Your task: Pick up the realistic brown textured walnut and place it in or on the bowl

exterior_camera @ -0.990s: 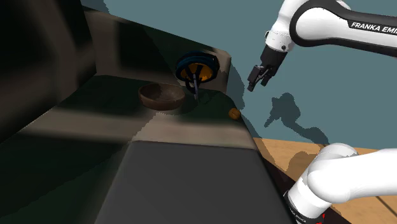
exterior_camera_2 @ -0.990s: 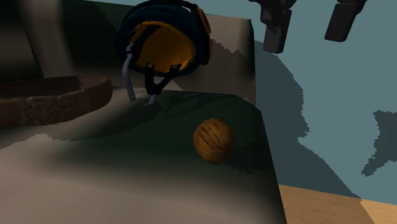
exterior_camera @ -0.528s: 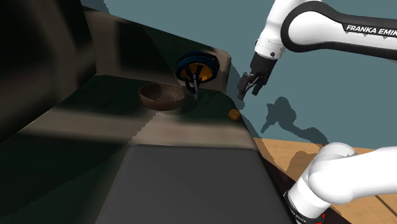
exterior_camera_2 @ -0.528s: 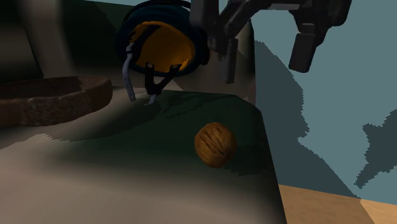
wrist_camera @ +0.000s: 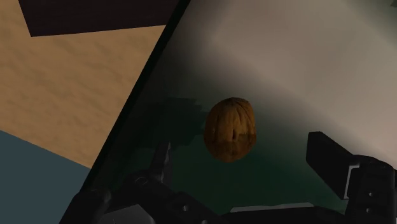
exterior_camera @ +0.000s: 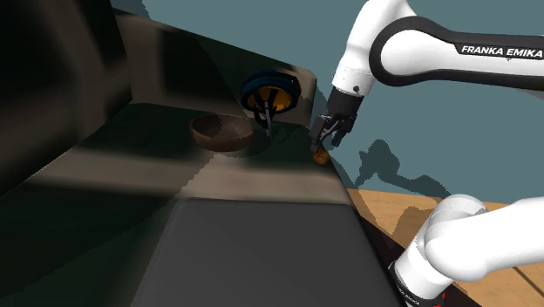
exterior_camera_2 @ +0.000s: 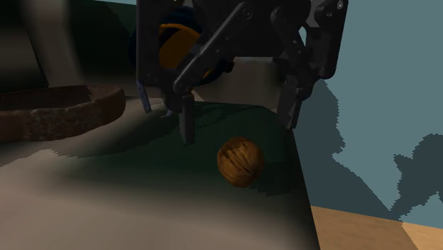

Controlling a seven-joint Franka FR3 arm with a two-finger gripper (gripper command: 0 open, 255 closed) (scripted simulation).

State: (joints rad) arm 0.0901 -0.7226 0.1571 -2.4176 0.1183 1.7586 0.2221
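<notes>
- We see the brown, ridged, oval walnut (exterior_camera_2: pixel 240 161) lying on the dark grey-green countertop (exterior_camera_2: pixel 106 206), close to its corner edge.
- The shell shows wrinkled grooves and a seam down the middle in the wrist view, golden-brown on top and darker underneath.
- The all-black two-finger gripper (exterior_camera_2: pixel 238 128) hangs just above the walnut with its jaws spread wide.
- One finger is on each side of the nut, and neither touches it.
- The rough, shallow brown bowl (exterior_camera: pixel 222 133) sits on the same countertop, well apart from the walnut, towards the shoulder view's left.
- A round black-and-orange object (exterior_camera: pixel 270 94) stands behind the bowl, near the teal wall (exterior_camera: pixel 410 122).
</notes>
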